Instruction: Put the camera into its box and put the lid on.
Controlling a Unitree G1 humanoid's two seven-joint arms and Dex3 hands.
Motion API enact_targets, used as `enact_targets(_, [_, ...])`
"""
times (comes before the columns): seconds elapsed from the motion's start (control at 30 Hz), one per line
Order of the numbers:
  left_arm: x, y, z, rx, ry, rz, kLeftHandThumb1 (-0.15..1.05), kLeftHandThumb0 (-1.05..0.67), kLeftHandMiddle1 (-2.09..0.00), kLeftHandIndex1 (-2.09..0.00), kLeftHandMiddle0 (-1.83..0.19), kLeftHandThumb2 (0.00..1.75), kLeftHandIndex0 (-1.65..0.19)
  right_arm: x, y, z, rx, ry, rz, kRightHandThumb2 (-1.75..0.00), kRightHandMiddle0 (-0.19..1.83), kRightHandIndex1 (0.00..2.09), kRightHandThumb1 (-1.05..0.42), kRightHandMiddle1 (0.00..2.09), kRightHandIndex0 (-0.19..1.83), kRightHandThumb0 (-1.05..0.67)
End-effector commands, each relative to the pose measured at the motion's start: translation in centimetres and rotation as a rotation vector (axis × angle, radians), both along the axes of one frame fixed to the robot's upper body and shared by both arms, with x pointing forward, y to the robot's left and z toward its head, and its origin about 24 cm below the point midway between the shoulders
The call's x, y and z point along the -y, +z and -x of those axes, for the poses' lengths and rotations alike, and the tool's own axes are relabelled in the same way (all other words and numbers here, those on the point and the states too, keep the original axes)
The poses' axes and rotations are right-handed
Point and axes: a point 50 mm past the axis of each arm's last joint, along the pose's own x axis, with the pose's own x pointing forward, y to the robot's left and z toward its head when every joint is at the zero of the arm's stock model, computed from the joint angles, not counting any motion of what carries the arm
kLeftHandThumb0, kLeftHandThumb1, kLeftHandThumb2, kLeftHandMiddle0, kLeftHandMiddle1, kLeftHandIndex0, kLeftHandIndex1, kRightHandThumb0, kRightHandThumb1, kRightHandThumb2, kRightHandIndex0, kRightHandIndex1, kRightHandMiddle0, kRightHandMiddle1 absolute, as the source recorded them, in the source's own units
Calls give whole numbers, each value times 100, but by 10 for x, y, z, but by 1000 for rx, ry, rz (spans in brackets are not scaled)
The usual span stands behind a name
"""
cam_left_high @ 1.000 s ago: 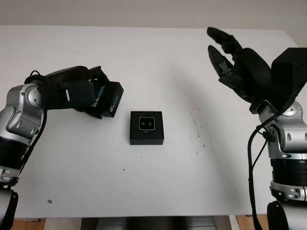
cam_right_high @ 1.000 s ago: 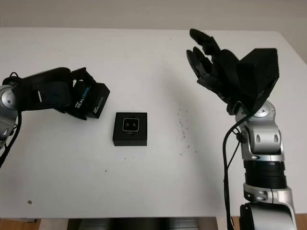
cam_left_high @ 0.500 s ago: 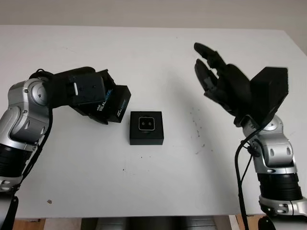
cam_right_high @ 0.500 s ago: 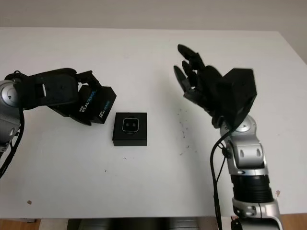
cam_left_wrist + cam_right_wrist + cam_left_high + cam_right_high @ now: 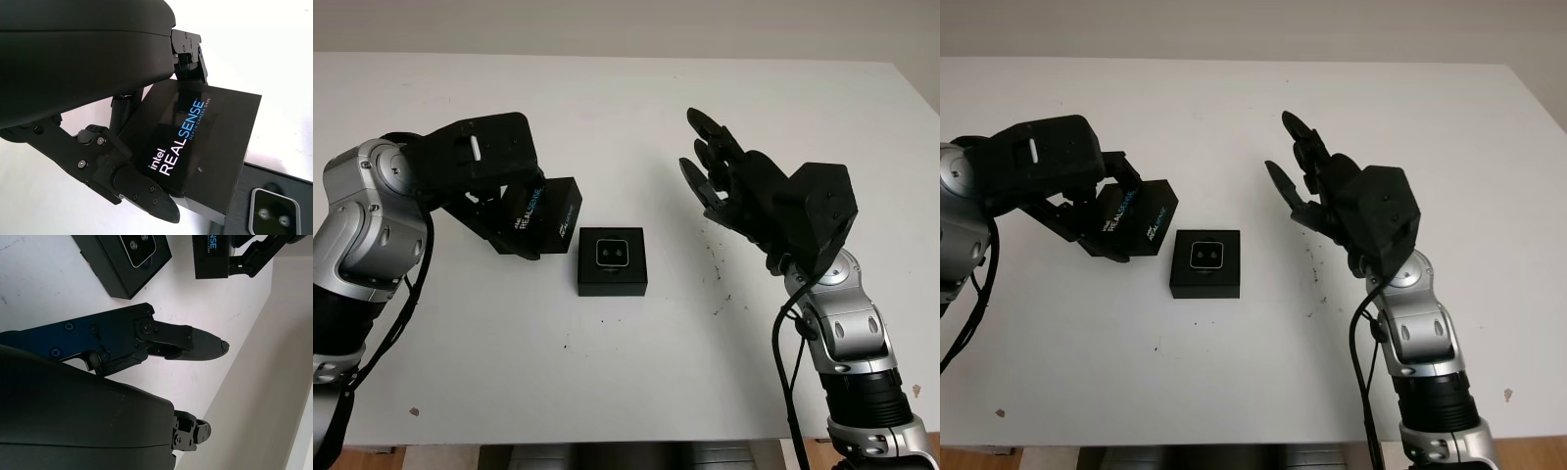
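Note:
A black box base (image 5: 612, 262) sits at the middle of the white table (image 5: 607, 372), and the silver-faced camera (image 5: 612, 253) lies in it. My left hand (image 5: 514, 223) is shut on the black lid (image 5: 546, 215), which carries "intel REALSENSE" lettering (image 5: 178, 134). The lid hangs tilted just left of the base, its near corner close to the base's edge (image 5: 254, 176). One finger (image 5: 142, 192) of that hand runs under the lid. My right hand (image 5: 710, 171) is open in the air to the right of the base, palm turned toward it. The right wrist view looks down on the base (image 5: 122, 259) and the lid (image 5: 212, 254).
Small dark specks (image 5: 717, 264) dot the table right of the box, below the right hand. A brown spot (image 5: 413, 411) lies near the front left edge. The table's front edge runs along the bottom of the head views.
The left hand has carried the lid rightward, closer to the box base. The right hand has swung left and lower, toward the box.

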Motion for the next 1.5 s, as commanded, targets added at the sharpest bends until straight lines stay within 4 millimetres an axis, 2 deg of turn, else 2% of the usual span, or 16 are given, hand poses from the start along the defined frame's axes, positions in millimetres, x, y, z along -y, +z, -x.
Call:
enact_targets(0.0, [8, 7, 1, 11, -6, 25, 105, -29, -204, -202, -36, 20, -32, -4, 3, 2, 18, 7, -3, -48, 1, 7, -105, 18, 0, -67])
enact_targets(0.27, [18, 5, 1, -9, 77, 85, 105, -31, -209, -200, -38, 22, -27, -7, -1, 1, 30, -3, -2, -46, 3, 8, -105, 21, 3, -70])
enact_targets(0.37, [23, 2, 1, -20, 86, 86, 105, -32, -209, -201, -27, 22, -19, -7, -1, 1, 32, -8, -6, -45, 4, 9, -105, 23, 4, -71])
enact_targets(0.5, [30, -2, 2, -35, 70, 58, 105, -29, -209, -198, -49, 24, -24, -8, -3, 0, 29, -12, -9, -46, 4, 9, -105, 24, 5, -70])
enact_targets(0.67, [37, -6, 2, -35, 37, 40, 105, -28, -204, -200, -41, 23, -25, -10, -3, 0, 25, -6, -19, -46, 3, 8, -105, 25, 5, -71])
enact_targets(0.77, [41, -5, 2, -22, 9, 21, 105, -30, -204, -196, -48, 24, -25, -12, -3, 0, 32, -9, -15, -46, 4, 9, -105, 26, 6, -70])
enact_targets(0.87, [44, -5, 4, -13, -24, 7, 105, -31, -189, -185, -39, 26, -20, -12, -5, 0, 29, -12, -16, -46, 4, 9, -105, 28, 7, -70])
enact_targets(1.0, [47, -6, 7, -16, -27, 35, 105, -32, -193, -191, -38, 24, -26, -12, -6, 0, 23, -15, -15, -46, 3, 8, -105, 28, 6, -69])
enact_targets(1.1, [49, -5, 9, -27, -21, 39, 105, -32, -205, -195, -41, 24, -24, -13, -7, 0, 21, -14, -16, -46, 2, 8, -105, 27, 6, -69])
enact_targets(1.47, [59, -1, 13, -64, -8, 56, 105, -31, -209, -201, -46, 25, -25, -18, -11, -3, 23, 6, -29, -47, 1, 7, -105, 28, 6, -68])
